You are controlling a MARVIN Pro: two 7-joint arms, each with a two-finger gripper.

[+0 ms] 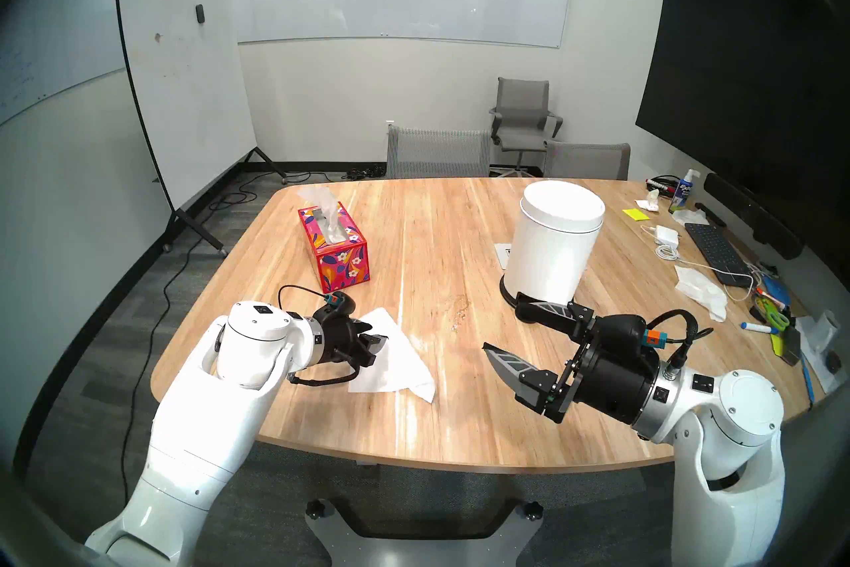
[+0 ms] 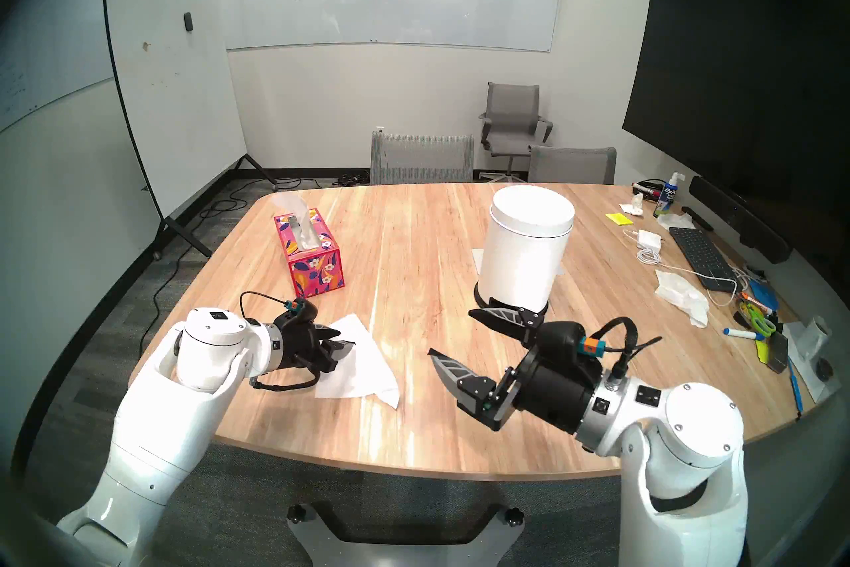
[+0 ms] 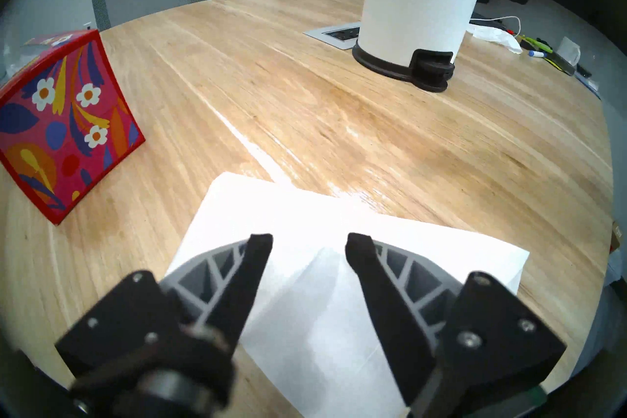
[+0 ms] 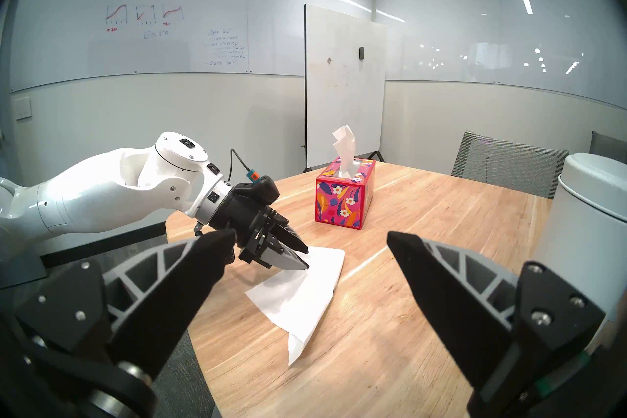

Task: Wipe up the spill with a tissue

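The left gripper (image 3: 308, 242) hangs half-open over the tissue (image 1: 395, 356), gripping nothing. The spill (image 1: 460, 308) lies ahead of its fingertips, past the tissue's far edge. Closing too high could pinch only air, or drag the thin sheet into a crumple short of the stain.

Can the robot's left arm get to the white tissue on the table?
Probably yes. The left gripper hangs right over the tissue with its fingers apart, and nothing lies between them. The tissue lies loose on the table, not yet pinched.
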